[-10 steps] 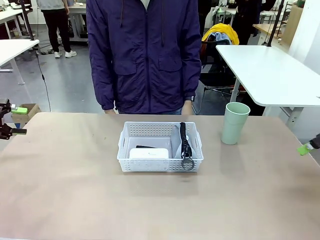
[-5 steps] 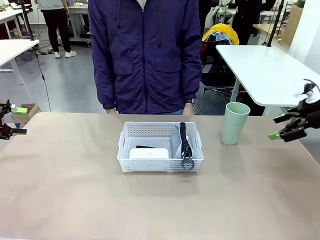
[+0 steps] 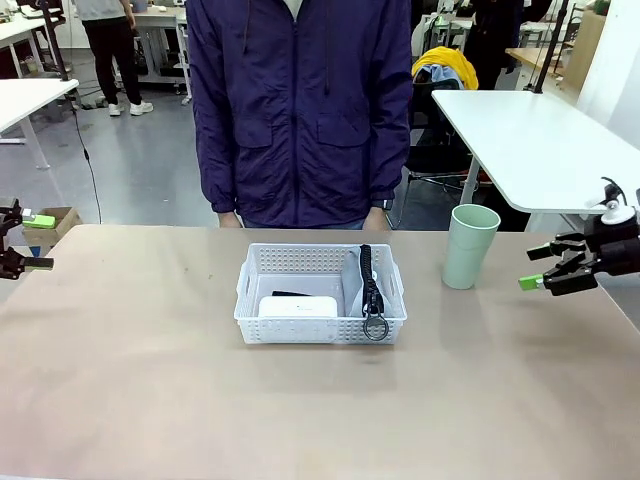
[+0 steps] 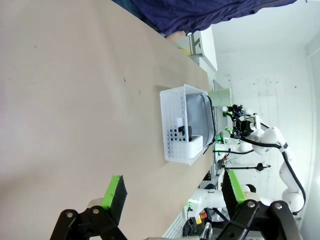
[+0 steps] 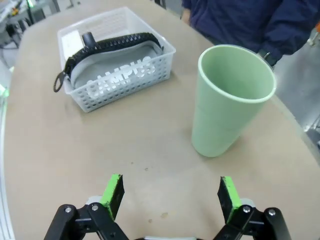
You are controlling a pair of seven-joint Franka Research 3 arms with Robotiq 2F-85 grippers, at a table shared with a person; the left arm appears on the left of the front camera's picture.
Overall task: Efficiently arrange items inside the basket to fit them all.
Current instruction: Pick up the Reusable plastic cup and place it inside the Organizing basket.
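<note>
Right wrist view shows you the right gripper (image 5: pixel 170 192) wide open and empty over the worktop (image 5: pixel 90 150), the pale green cup (image 5: pixel 230 107) upright just ahead of it, outside the white lattice basket (image 5: pixel 107 100) beyond. In that basket the grey "CAMPUS" pouch (image 5: pixel 117 75) stands on edge along the cup-side wall, its metal ring (image 3: pixel 375 326) hanging over the near rim, with the white box (image 3: pixel 297 306) beside it and the black stapler (image 3: pixel 288 294) behind that. Your left gripper (image 3: pixel 37 242), also wide open and empty, hovers at the worktop's left edge.

Robotics lab, open room with grey floor (image 3: pixel 140 165), white worktables (image 3: pixel 540 140) beyond the tabletop's (image 3: pixel 150 380) far edge, a white robot arm (image 4: pixel 272 135), another person (image 3: pixel 110 35) standing farther off
</note>
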